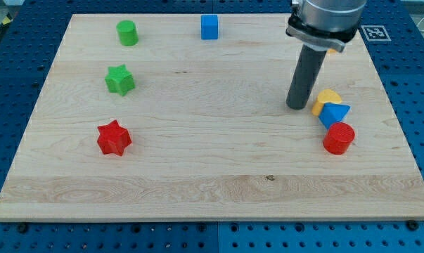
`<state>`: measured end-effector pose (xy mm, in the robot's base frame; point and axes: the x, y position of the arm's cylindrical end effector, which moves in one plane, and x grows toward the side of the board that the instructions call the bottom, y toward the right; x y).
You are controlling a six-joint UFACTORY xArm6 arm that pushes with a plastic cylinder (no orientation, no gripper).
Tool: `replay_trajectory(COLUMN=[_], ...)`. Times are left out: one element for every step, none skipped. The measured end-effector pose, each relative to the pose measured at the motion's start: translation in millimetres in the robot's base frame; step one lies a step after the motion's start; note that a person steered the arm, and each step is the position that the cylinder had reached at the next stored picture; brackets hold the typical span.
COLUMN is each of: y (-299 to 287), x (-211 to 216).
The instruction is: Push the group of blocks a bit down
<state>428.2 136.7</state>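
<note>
On the wooden board [197, 183], the rod's tip [297, 107] rests just off the view's left of the cluster it must shove downward: a yellow block [326, 98] right beside it, a blue block [335, 112] slightly lower, a red cylinder [339, 138] lowest. The group runs down and to the right from the tip, so the rod likely needs to get above the yellow piece first. The rod carries no jaws and holds nothing. A fiducial marker [374, 32] sits beyond the board; no legible writing.
</note>
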Motion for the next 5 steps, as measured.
replay_trajectory(y=[21, 36, 38, 39, 39], x=[-12, -22, -8, 8, 16])
